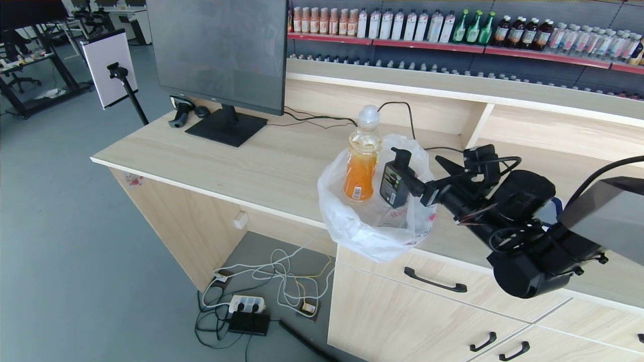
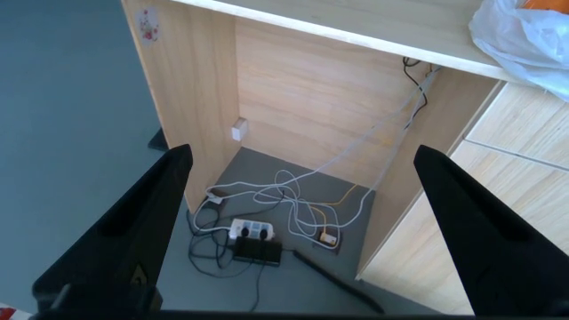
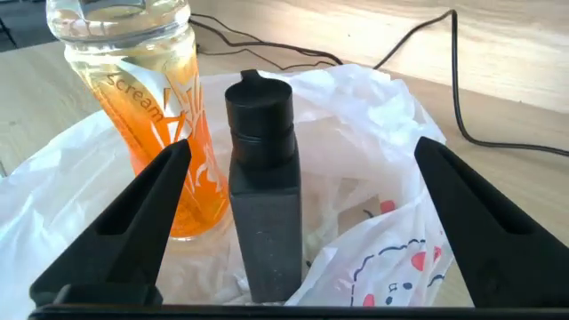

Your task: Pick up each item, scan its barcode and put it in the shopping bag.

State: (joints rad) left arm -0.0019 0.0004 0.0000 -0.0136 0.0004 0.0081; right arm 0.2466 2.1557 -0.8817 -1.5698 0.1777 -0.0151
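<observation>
**Two bottles in the bag, both grippers released**

The white shopping bag (image 1: 352, 226) sits open at the near edge of the wooden counter (image 1: 241, 161), its plastic spilling over the drawer front. Two things stand inside it. An orange drink bottle (image 1: 360, 166) with a clear cap is upright on the left, and a black bottle (image 1: 394, 181) stands just beside it on the right.

The right gripper (image 3: 302, 156) hovers at the bag's right side. Its fingers are spread wide on either side of the black bottle and do not touch it.

The left gripper (image 2: 302, 156) hangs low, near the counter's left end. It is also spread apart and holds nothing, and below it a power strip (image 2: 253, 233) lies among cables on the floor.

At the counter's far left, a barcode scanner (image 1: 180, 108) rests beside a monitor (image 1: 221, 50).
</observation>
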